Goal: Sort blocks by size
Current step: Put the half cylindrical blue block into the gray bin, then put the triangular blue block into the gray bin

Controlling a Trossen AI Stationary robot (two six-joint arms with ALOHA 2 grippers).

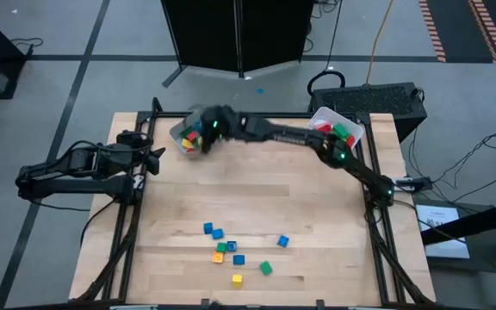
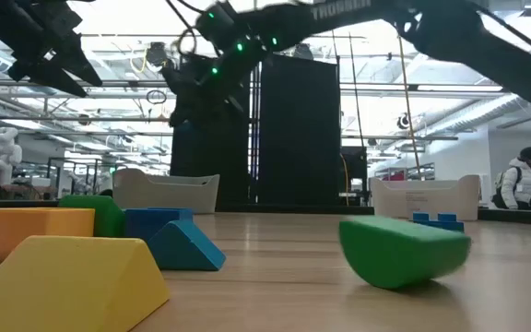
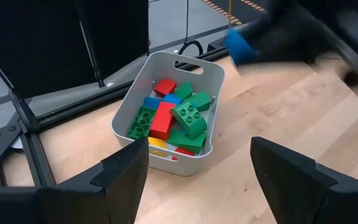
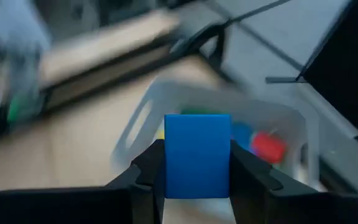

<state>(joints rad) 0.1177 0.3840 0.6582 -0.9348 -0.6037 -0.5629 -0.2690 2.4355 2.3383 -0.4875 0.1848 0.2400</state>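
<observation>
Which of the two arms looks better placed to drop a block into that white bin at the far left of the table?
The right. Its gripper already clamps a blue block and hangs over the white plastic bin. The left gripper waits open and empty beside it.

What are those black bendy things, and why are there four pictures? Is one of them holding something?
Those are two robot arms at a wooden table, and each ends in a two-finger hand. One picture looks straight down from above, one looks level across the table top, and two come from little cameras on the arms' wrists.

The right hand is squeezing a blue block above the left white bin, which already holds red, green, blue and yellow blocks. The right white bin has blocks too. The left hand waits at the table's left edge with its fingers open and nothing between them. More small blocks lie scattered on the near part of the table, not yet sorted.
</observation>
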